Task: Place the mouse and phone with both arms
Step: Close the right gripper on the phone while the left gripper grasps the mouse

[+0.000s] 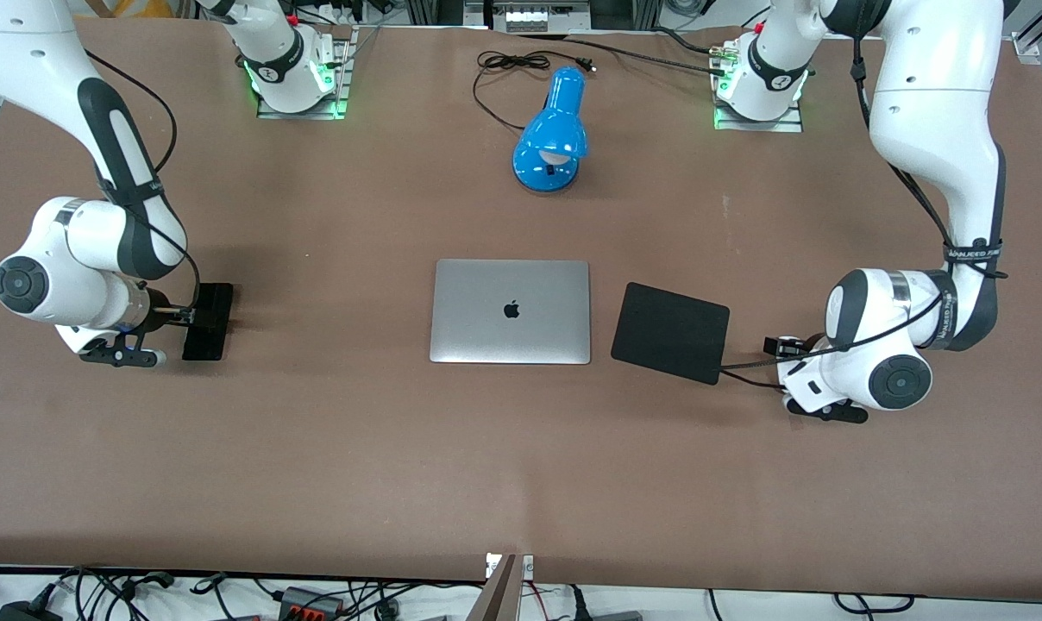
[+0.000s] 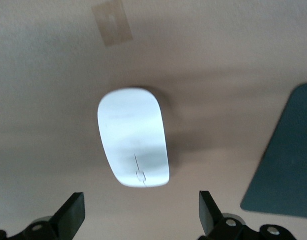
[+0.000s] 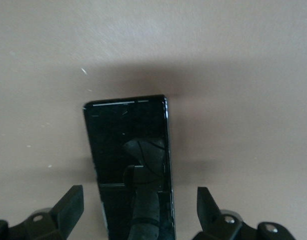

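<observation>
The white mouse lies on the brown table beside the black mouse pad, toward the left arm's end. My left gripper is open and low over the table, with the mouse just ahead of its fingertips, not between them. In the front view the left gripper hides the mouse. The black phone lies flat toward the right arm's end. My right gripper is open, its fingers on either side of one end of the phone without touching it; it also shows in the front view.
A closed silver laptop lies mid-table, with the mouse pad beside it. A blue desk lamp and its black cable sit farther from the camera. A tape patch is on the table past the mouse.
</observation>
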{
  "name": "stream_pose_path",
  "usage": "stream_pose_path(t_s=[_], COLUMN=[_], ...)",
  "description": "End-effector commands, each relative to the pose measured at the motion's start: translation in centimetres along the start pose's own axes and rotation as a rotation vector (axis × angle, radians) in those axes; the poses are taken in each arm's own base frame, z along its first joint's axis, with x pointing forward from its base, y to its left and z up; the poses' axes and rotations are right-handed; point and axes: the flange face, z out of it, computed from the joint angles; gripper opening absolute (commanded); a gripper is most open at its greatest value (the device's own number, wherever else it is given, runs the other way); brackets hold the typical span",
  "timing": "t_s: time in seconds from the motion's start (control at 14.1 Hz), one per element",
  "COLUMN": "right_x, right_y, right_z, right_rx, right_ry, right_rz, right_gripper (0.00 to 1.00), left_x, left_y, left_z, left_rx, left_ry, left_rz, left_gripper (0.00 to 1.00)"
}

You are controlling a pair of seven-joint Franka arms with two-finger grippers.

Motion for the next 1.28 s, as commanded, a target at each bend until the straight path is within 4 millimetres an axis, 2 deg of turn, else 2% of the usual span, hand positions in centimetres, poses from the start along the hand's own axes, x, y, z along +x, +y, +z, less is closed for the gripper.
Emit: stream_pose_path(t_s=[0.0, 0.07, 0.21, 0.28, 0.43, 0.64, 0.85, 0.92, 0.99, 1.21], right_x=[0.0, 0.1, 0.1, 0.1, 0.1, 0.1, 0.2, 0.2, 0.2, 0.2], right_y=[0.1, -0.1, -0.2, -0.4, -0.9, -1.1, -1.3, -1.3, -1.3, -1.0], right_z=[1.5, 1.7, 2.3, 2.9, 3.7, 4.1, 4.5, 4.5, 4.5, 4.4], right_rx=[0.041, 0.057, 0.068, 0.069, 0.068, 0.067, 0.063, 0.062, 0.062, 0.064], right_ry=[-0.001, 0.001, -0.007, -0.016, -0.026, -0.034, -0.040, -0.040, -0.040, -0.038], right_rz=[0.039, 0.051, 0.060, 0.057, 0.044, 0.040, 0.026, 0.024, 0.024, 0.032], right_gripper=[1.00, 1.00, 1.00, 1.00, 1.00, 1.00, 1.00, 1.00, 1.00, 1.00], left_x=[0.8, 0.9, 1.3, 1.4, 1.4, 1.2, 1.1, 1.1, 1.1, 0.8], left_y=[-0.4, -0.5, -2.3, -2.6, -2.5, -1.4, -1.3, -1.3, -1.3, -0.8], left_z=[0.2, 0.8, 2.2, 2.8, 3.2, 4.5, 4.6, 4.7, 4.6, 4.0], left_rx=[-0.011, -0.010, -0.016, -0.020, -0.023, -0.078, -0.114, -0.115, -0.114, -0.114], left_ry=[0.046, 0.055, 0.076, 0.067, 0.061, 0.044, 0.045, 0.042, 0.044, 0.019], left_rz=[0.020, 0.044, 0.067, 0.072, 0.072, 0.064, 0.049, 0.051, 0.051, 0.060], left_gripper=[1.00, 1.00, 1.00, 1.00, 1.00, 1.00, 0.99, 0.94, 0.85, 0.35])
